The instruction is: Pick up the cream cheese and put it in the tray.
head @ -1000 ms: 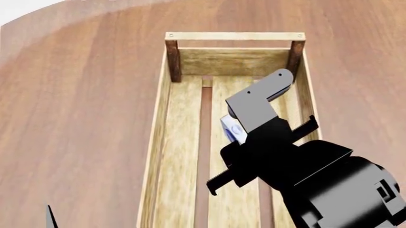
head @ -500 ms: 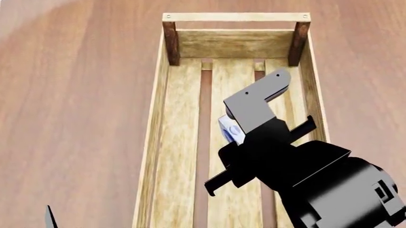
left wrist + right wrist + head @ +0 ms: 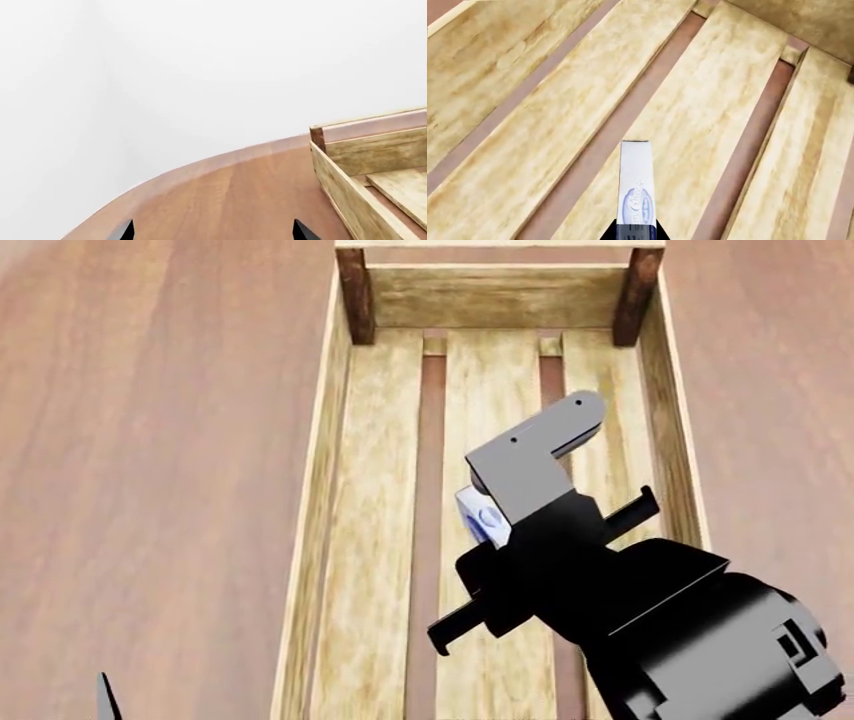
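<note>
From my seat the renders look evenly bright, with soft, diffuse light and no clear source. I see no glare and no hard shadows; only the crate's (image 3: 318,540) inner walls darken slightly. Everything is sharp edge to edge, without blur or lens bending. The white backdrop (image 3: 200,75) is flat and featureless.

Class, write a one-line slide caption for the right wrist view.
Right claw holds the cream cheese on edge above the tray slats.
</note>
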Robot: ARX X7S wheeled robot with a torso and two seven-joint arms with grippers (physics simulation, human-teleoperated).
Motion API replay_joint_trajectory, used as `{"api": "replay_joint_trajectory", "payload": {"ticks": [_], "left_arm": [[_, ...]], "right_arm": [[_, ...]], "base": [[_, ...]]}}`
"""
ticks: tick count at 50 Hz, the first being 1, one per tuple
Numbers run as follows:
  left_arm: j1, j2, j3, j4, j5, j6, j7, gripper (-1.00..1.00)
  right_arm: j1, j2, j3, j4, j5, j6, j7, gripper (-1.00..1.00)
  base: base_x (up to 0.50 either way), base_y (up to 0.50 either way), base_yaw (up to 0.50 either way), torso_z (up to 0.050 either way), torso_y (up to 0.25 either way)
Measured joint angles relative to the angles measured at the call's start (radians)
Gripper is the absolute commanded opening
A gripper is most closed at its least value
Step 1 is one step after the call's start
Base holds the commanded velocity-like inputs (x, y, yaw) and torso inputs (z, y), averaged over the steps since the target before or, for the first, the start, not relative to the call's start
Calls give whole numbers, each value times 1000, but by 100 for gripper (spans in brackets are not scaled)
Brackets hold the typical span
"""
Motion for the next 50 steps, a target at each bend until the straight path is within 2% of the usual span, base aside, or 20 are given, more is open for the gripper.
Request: {"api": "replay_joint_trajectory", "payload": {"ticks": [18,50], "left_arm": [[-2,-2,3,-3,0,3,-4,100],[-6,-10,13,-5,-11,12,-1,100]], "right_arm": [[-2,-2,-8,8,-1,-8,-2,-100],[2,-1,-29,23,-3,-24,0,-100]], "base": [[-1,0,0,0,-78],[0,0,0,0,0]]}}
